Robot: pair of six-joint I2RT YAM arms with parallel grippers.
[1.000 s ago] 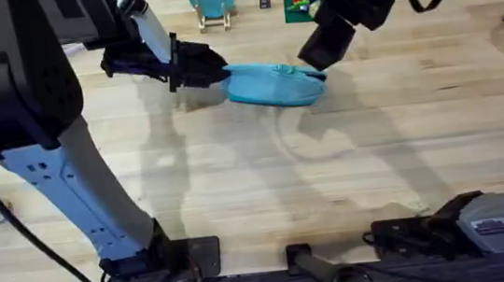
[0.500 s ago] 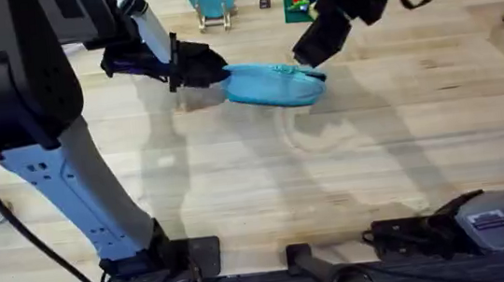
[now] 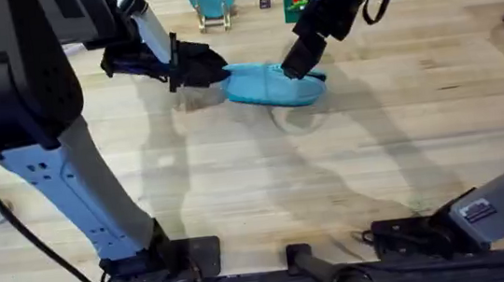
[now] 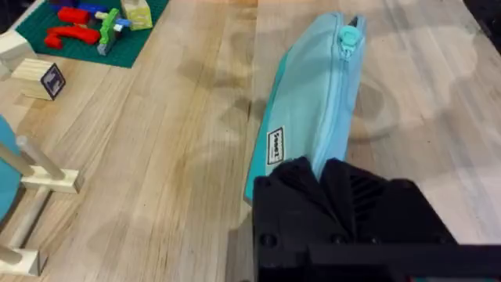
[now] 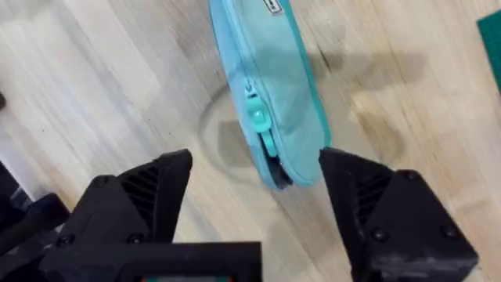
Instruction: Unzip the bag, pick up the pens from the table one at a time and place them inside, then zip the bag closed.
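Lt blue bag (image 3: pixel 270 85) on table (image 3: pixel 349 168) (zipped, pull at end).

Light blue bag (image 4: pixel 313 110) with teal zipper pull (image 5: pixel 256 117) on the pale wooden table (image 3: pixel 375 147); black pincers.

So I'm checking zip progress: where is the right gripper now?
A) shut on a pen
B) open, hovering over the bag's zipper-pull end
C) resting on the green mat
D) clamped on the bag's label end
B: the right gripper is open, with the bag and its teal pull tab between its spread fingers.

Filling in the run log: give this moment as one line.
left tool: shut on bag end | right tool: open over zipper pull | zipper: closed
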